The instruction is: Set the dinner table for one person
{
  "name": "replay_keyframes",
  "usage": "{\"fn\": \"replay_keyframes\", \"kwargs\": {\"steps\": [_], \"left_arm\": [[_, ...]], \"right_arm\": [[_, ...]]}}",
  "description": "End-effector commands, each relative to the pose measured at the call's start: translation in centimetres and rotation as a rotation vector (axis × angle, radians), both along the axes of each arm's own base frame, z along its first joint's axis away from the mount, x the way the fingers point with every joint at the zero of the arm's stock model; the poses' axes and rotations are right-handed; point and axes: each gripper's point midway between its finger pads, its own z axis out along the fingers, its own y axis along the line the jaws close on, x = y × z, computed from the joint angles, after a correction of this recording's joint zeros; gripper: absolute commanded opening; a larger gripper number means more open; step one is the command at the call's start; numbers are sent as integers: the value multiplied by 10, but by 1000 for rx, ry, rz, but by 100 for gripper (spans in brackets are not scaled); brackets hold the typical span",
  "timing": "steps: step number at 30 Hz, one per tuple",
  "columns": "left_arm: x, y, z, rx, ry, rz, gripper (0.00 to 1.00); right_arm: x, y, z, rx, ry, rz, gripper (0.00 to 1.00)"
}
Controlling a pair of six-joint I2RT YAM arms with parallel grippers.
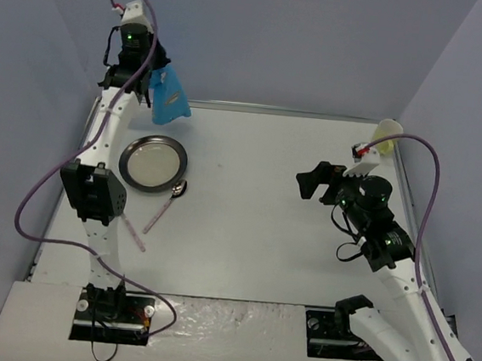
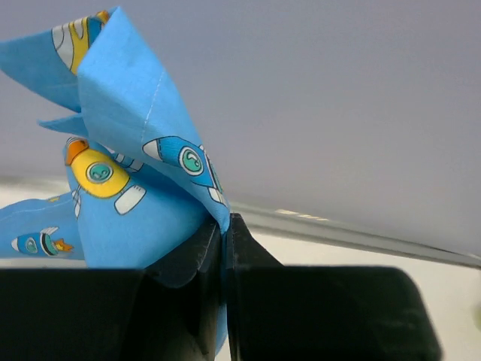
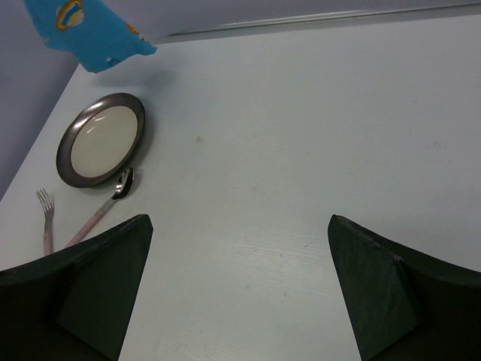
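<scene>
Left gripper point(image 1: 154, 77): raised above the far-left corner of the dinner table point(image 1: 261, 234), clear of its surface. Jaws pressed together on a fold of the blue astronaut-print cloth point(image 2: 128, 188); the cloth hangs free above the tabletop.

Right gripper point(image 1: 313, 183): jaws spread wide, nothing between them. It hovers over the right half of the table, pointing left, with bare white tabletop below and ahead of its fingers point(image 3: 98, 278).

On the table's left side lie 1 round metal plate point(image 1: 153, 162), 1 spoon point(image 1: 171, 198) just beside the plate's near edge, and 1 fork point(image 1: 133, 232) nearer the arm bases. 1 pale cup point(image 1: 388, 135) sits at the far-right corner.
</scene>
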Motion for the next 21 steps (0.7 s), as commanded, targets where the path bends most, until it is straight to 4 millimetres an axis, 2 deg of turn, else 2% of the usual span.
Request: {"fn": "replay_keyframes", "kwargs": {"steps": [1,3,6,7,9,11,12,13,15,18,21], "left_arm": [[-86,-99,137,-33,-333,-233,0],[-109,-120,139,-40,-341,-280,0],[-136,-152,128,-29,-348,-342,0],[-146,-164,107,-22,-308,-358,0],[-155,-178,95,-60,-321,-387,0],[-164,-192,68,-109,-277,-423,0],[-165,-197,47,-125,-243,-435,0],[-166,-204,23,-131,-198,-454,10],[-174,-218,-28,-132,-95,-499,41],[-185,-223,-97,-123,66,-508,70],[-200,-207,-152,-66,203,-473,76]], "right_arm": [[-6,-18,47,49,-143,-90,100],[-13,-26,57,58,-180,-118,100],[-20,-42,68,72,-219,-195,100],[-22,-47,69,68,-222,-216,100],[-29,-52,69,67,-222,-230,100],[-32,-56,68,68,-215,-246,100],[-33,-56,66,68,-206,-247,100],[-33,-56,63,65,-194,-248,100],[-32,-55,57,57,-166,-248,100],[-26,-46,40,46,-86,-217,100],[-17,-33,13,19,23,-175,100]]}}
